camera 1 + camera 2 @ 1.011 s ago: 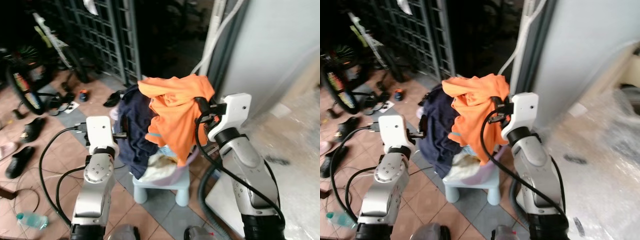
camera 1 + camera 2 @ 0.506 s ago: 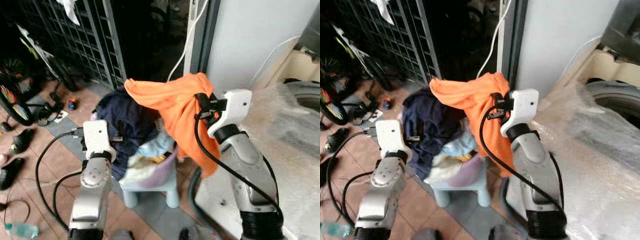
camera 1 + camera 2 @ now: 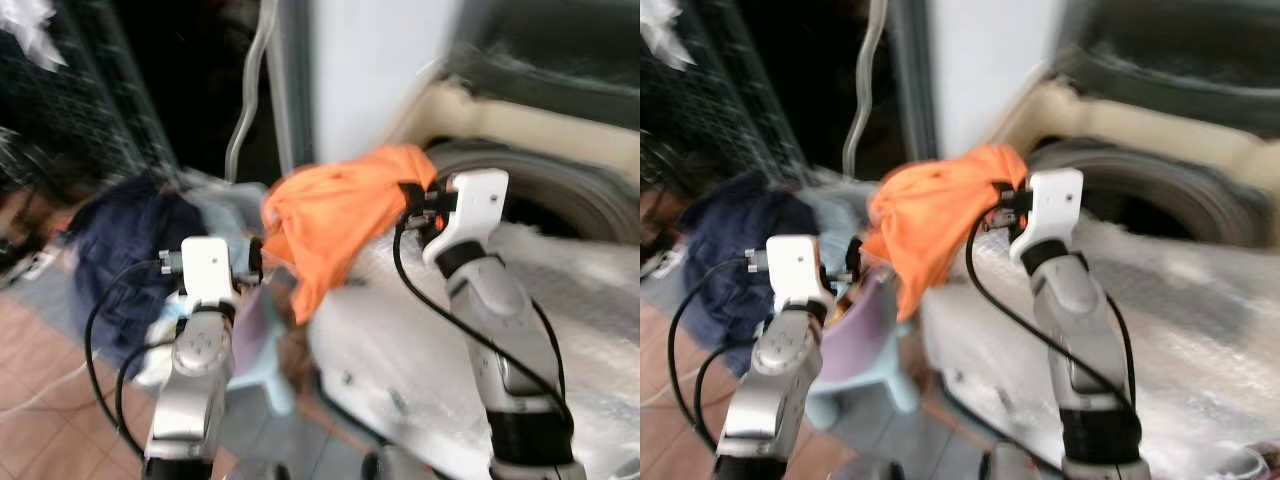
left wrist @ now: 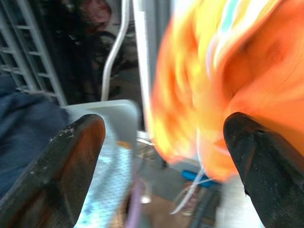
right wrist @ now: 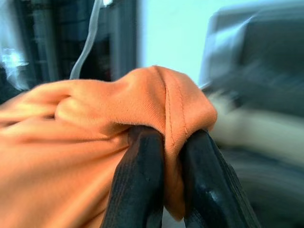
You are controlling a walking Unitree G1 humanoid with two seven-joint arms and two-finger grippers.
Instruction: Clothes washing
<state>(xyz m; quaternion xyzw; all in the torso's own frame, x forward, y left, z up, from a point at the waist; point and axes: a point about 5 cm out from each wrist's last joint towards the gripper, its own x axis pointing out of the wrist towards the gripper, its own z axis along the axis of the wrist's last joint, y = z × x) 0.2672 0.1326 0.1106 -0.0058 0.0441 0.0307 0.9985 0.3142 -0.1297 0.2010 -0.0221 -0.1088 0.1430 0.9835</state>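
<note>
The orange garment (image 5: 95,142) hung bunched — pinched in the right gripper (image 5: 171,156) — beside the plastic-wrapped washing machine (image 3: 560,290); left gripper (image 4: 161,166) spread wide.

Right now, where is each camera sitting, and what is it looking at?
Left eye view: on the head, looking down at the orange shirt by the washing machine; both silver arms show.
Right eye view: beside it, same scene.
Left wrist view: on the left wrist, looking along the open left gripper at the blurred shirt.
Right wrist view: on the right wrist; the right gripper pinches the shirt.
All four share the shirt.
</note>
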